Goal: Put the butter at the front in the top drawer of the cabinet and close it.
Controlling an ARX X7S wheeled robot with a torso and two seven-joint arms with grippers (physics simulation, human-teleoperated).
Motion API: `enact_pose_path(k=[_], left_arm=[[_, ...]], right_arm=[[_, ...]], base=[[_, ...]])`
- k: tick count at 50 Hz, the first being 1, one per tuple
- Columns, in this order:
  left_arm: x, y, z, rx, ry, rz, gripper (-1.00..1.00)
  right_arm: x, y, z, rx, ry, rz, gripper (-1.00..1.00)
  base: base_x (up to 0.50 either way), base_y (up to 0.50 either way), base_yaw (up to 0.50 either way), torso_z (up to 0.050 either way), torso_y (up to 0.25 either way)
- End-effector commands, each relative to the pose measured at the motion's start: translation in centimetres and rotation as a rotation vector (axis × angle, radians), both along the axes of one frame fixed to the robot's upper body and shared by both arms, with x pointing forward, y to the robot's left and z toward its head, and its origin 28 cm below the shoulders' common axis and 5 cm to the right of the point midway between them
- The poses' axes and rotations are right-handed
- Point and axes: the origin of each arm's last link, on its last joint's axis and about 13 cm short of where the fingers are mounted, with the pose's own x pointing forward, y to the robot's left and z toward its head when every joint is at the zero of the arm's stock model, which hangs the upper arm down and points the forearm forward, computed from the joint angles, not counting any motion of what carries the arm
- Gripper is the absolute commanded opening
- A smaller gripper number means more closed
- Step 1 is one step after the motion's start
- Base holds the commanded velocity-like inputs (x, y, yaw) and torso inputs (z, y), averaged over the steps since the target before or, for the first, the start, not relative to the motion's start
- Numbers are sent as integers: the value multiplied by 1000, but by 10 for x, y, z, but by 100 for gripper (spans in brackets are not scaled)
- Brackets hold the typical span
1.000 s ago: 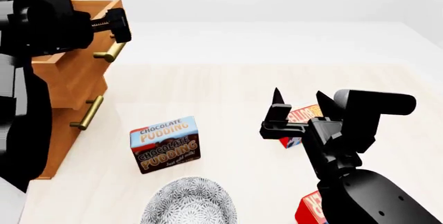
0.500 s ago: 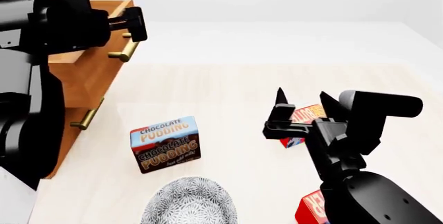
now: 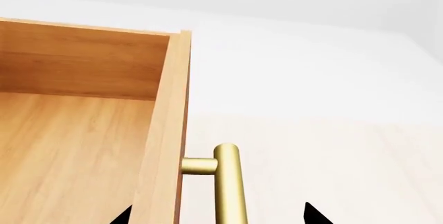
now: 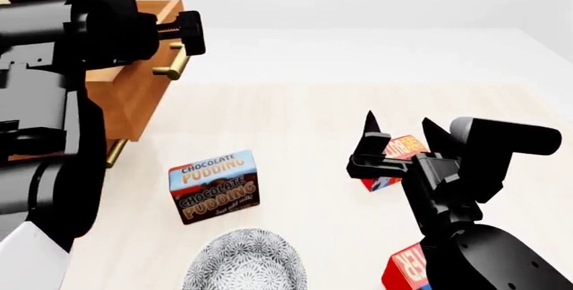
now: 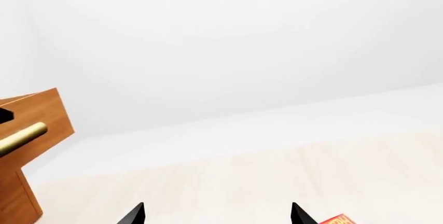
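Observation:
The top drawer (image 3: 69, 146) of the cabinet stands pulled out, and its inside shows empty. My left gripper (image 3: 216, 216) is open, its fingertips wide apart on either side of the brass bar handle (image 3: 230, 182); in the head view it (image 4: 184, 35) sits at that handle (image 4: 172, 62). A red-orange butter box (image 4: 394, 159) lies just beyond my open right gripper (image 4: 398, 119), which holds nothing. Another red box (image 4: 404, 270) lies nearer me, half hidden by the right arm. The right wrist view shows the gripper (image 5: 217, 213) above bare tabletop, a red box corner (image 5: 339, 219) beside it.
A chocolate pudding box (image 4: 213, 186) stands at centre left, with a patterned grey bowl (image 4: 243, 263) in front of it. My left arm hides most of the cabinet; a lower drawer's handle (image 4: 114, 152) peeks out. The drawer front (image 5: 35, 125) shows far off in the right wrist view.
The left gripper has moved right at the handle, and the top drawer has slid further out. The right gripper has drifted slightly to the right.

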Motion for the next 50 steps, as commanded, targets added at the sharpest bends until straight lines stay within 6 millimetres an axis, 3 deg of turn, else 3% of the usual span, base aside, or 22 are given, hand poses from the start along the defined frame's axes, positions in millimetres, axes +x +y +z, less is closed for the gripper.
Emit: enact_pose_path(k=[1, 50], left_arm=[[0, -25, -24, -237, 48, -208, 100], [-1, -63, -12, -244, 41, -341, 100]], right_arm=[[0, 0, 1, -2, -1, 0, 100], [-2, -3, -2, 4, 12, 5, 100]], base=[[-12, 0, 0, 0, 0], [-8, 0, 2, -1, 2]])
